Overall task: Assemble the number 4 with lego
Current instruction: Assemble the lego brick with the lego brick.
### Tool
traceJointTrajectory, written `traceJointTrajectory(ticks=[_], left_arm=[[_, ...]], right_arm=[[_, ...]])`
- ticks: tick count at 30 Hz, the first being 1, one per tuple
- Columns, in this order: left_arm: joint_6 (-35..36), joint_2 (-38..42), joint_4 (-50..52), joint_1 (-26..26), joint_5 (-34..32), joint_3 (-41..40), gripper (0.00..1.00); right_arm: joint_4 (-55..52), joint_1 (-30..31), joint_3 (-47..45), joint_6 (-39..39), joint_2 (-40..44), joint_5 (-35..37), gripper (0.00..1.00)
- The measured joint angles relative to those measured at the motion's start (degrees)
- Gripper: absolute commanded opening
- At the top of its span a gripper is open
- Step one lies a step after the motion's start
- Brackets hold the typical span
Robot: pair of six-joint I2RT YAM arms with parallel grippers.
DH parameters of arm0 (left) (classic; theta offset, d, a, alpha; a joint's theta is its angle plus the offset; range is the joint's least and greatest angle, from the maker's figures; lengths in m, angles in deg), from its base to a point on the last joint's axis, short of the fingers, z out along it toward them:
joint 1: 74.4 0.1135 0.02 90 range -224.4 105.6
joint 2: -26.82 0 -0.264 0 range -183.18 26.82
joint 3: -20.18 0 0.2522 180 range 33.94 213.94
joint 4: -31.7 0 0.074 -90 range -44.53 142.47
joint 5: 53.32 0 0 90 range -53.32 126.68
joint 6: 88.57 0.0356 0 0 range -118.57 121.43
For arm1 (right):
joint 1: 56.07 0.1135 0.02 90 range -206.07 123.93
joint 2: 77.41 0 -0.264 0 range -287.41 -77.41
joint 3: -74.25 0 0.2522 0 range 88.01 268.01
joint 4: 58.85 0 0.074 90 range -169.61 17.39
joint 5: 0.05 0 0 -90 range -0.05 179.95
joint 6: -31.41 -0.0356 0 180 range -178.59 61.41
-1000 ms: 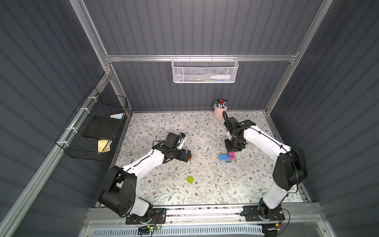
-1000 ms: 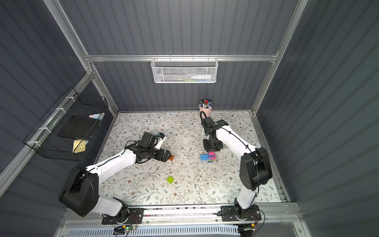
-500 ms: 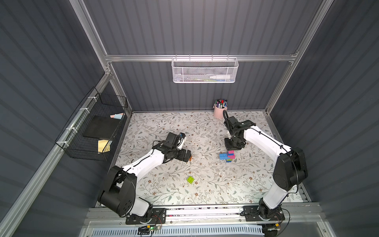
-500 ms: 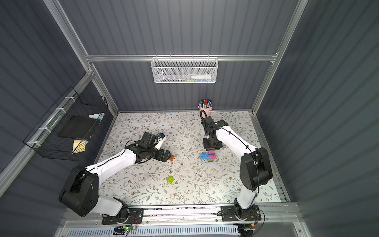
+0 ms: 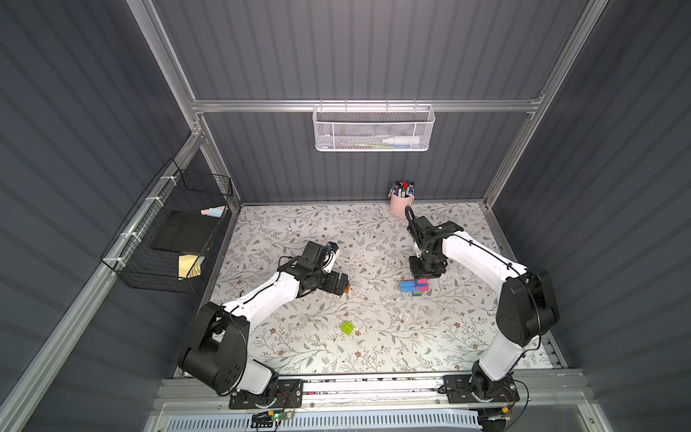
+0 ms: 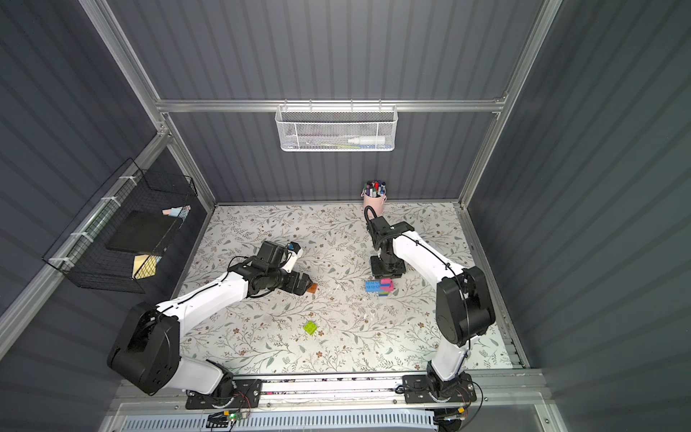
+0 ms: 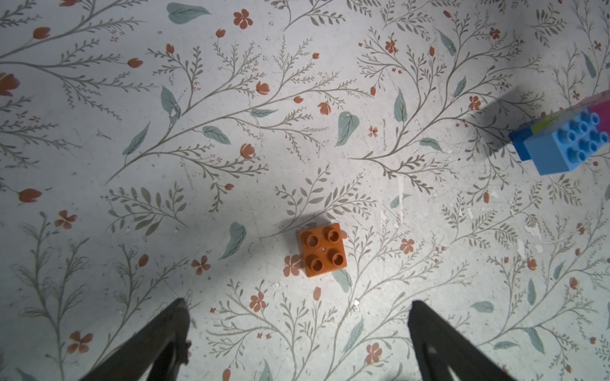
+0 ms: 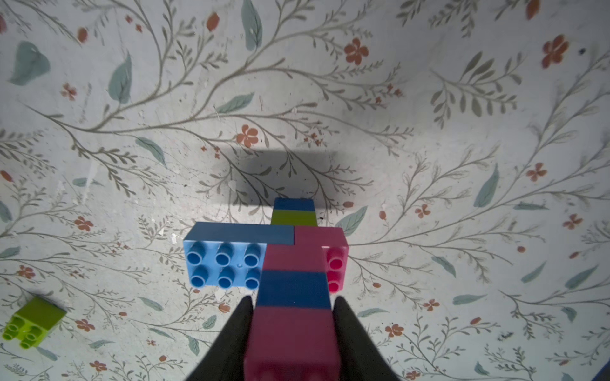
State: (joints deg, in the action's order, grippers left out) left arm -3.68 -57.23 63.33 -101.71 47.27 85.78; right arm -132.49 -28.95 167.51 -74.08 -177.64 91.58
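Floral tabletop [image 5: 299, 232], in both top views: the number 4 [image 5: 414, 287] is standing right of centre, a lime brick [image 6: 310, 328] nearer, centre. Left wrist view: the left gripper [image 7: 298, 305] is standing wide open, an orange brick [image 7: 322, 249] lying clear of it. Right wrist view: the right gripper [image 8: 292, 305] is flanking the figure's pink end brick [image 8: 292, 339]; grip cannot be told.

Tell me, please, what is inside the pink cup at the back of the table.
The pink cup holds a bunch of marker pens, standing with their coloured caps above the rim. Their lower ends and the cup's bottom are hidden by its wall.
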Motion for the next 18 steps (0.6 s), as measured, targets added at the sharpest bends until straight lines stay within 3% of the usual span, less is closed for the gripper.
traceJointTrajectory(ticks=[18], left_arm=[[0.0,0.0,0.15,0.0,-0.04,0.02,0.99]], right_arm=[[-2.47,0.0,3.63,-0.04,-0.09,-0.17,0.69]])
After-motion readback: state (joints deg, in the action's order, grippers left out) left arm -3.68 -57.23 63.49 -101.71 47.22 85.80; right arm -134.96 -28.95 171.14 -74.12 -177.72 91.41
